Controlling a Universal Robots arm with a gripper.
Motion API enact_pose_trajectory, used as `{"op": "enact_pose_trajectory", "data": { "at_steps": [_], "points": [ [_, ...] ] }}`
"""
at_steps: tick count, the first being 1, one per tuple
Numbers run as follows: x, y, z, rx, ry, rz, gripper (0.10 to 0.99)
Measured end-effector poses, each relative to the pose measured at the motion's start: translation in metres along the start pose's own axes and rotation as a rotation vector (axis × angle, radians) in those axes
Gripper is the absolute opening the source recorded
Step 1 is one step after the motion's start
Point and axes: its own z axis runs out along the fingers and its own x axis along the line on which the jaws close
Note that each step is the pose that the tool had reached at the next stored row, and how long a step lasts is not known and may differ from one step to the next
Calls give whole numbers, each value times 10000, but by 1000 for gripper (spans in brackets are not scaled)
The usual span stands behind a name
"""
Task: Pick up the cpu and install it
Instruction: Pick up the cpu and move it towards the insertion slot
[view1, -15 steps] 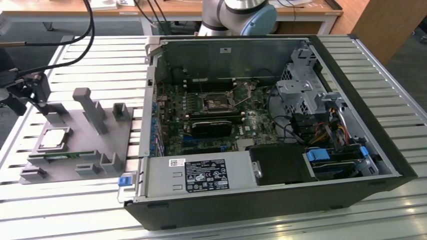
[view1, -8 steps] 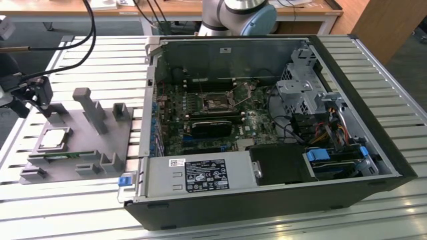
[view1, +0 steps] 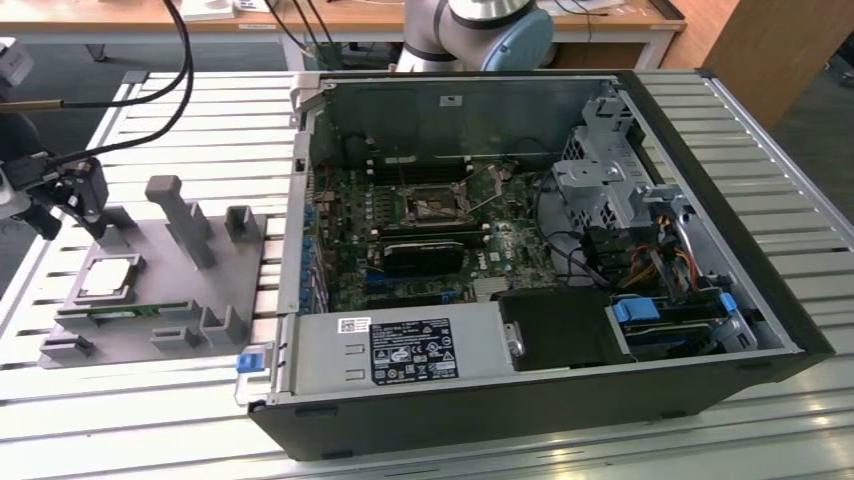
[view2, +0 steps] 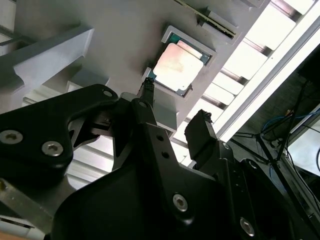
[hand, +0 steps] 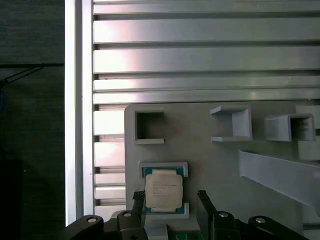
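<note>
Slatted desk (view1: 120, 400) carries the open computer case (view1: 467, 425). Exterior view: grey fixture (view1: 167, 285) at the case's 9 o'clock. Pincer (hand: 170, 199) wide open, empty, fingers (hand: 138, 197) above the cpu (hand: 163, 190); no contact. cpu lies flat in its fixture pocket. Posts (view1: 187, 230) at its 2 o'clock, memory stick (view1: 114, 312) at 6.

Silvery square cpu (hand: 163, 190) flat in grey holder (hand: 215, 165)

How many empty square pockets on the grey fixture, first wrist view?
3 pockets in a row: one nearest the cpu, one in the middle, one farthest from it. More may lie outside the frame.
</note>
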Motion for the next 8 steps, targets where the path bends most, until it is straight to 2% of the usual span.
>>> {"op": "enact_pose_trajectory", "data": {
  "at_steps": [5, 8],
  "points": [
    [30, -7, 26, -4, -4, -10, 529],
    [32, -18, 56, -1, 36, -41, 529]
  ]
}}
